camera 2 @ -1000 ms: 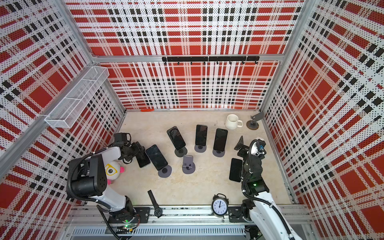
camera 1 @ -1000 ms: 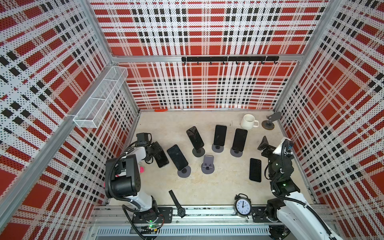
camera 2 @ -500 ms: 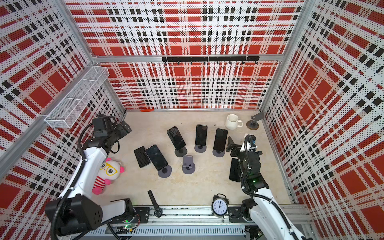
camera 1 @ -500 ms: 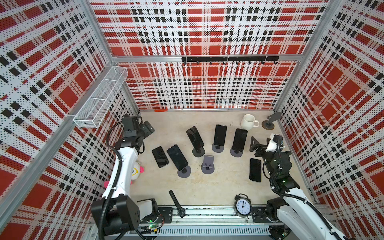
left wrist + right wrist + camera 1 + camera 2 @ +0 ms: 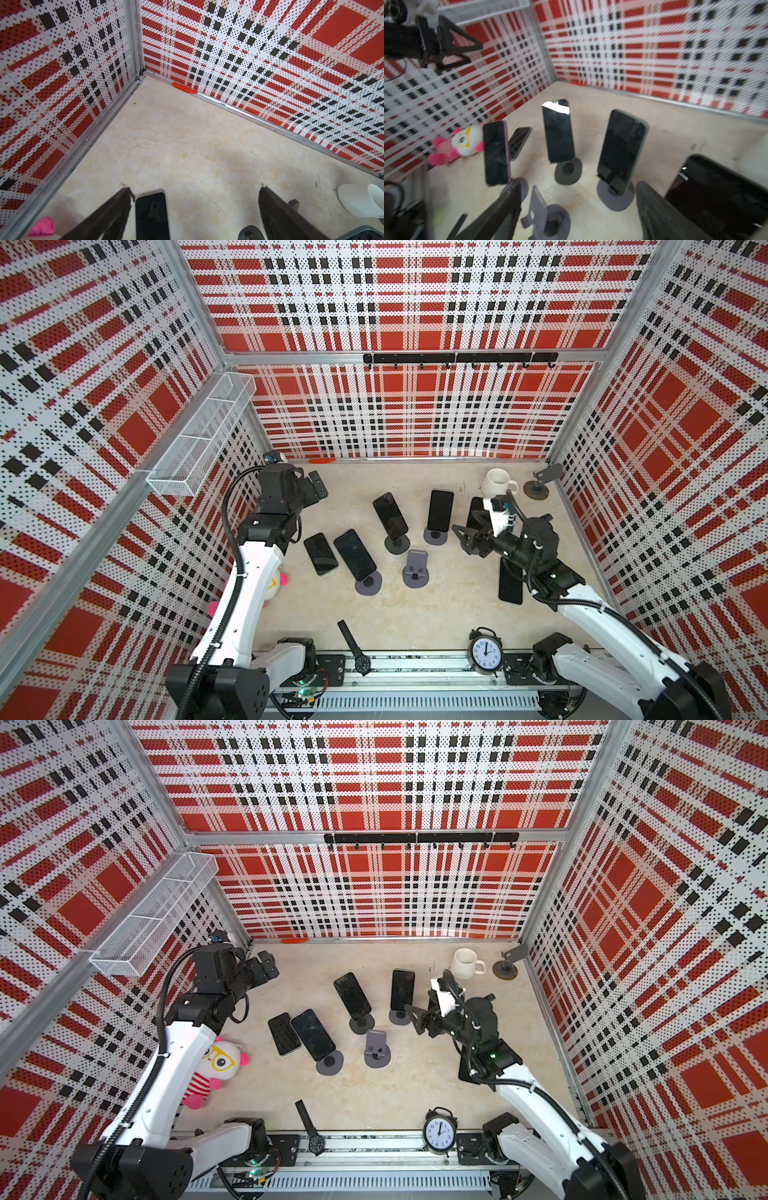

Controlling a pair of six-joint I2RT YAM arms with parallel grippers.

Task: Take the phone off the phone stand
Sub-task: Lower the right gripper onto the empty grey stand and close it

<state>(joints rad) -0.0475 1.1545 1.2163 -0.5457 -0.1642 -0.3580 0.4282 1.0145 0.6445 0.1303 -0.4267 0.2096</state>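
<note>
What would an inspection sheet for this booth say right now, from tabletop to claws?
Surface: beige tabletop, lightly scuffed.
Job's things: three phones propped on stands; a fourth upright behind the right claw, its stand hidden; two phones lying flat; two empty stands.
Clutter: mug, alarm clock, wristwatch, plush toy.
Claws: left claw open, empty, raised near the back-left corner; right claw open, empty, beside the fourth phone.
Cables: black hose on the left arm; thinner black cable on the right.
Surroundings: plaid perforated walls, wire basket, hook rail.
</note>
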